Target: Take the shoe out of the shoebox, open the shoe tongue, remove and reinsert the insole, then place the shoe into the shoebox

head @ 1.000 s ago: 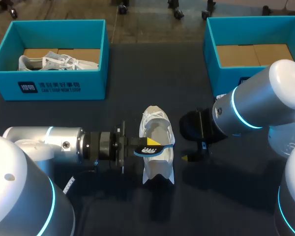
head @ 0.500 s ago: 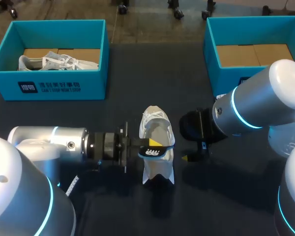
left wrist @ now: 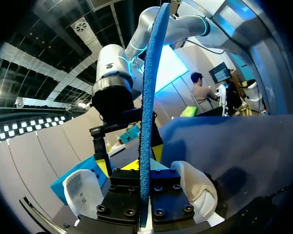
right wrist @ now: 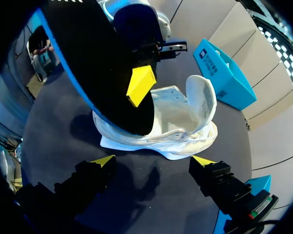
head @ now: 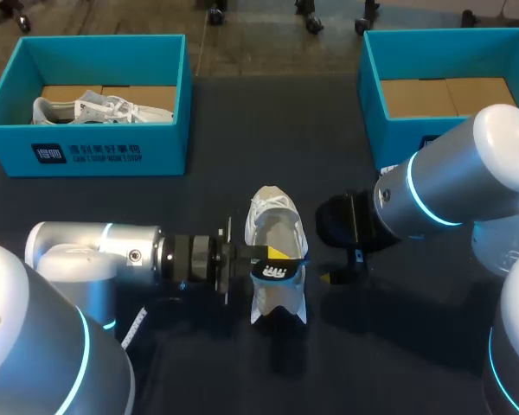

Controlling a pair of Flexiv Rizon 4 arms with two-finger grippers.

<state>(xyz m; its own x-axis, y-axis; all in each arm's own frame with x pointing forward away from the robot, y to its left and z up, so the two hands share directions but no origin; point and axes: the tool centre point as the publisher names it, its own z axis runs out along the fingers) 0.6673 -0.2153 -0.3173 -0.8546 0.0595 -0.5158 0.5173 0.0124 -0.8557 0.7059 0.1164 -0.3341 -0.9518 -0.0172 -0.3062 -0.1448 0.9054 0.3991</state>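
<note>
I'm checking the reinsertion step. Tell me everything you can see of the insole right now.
The insole is thin and flat, black on its visible face with a white mark, and has a blue, rough-looking edge. The left gripper is shut on it, holding it tilted just above the white shoe and its opening. Whether it touches the shoe cannot be told.

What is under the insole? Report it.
The white shoe on the table. The insole, gripped by the left tool, hides part of the shoe's opening.
</note>
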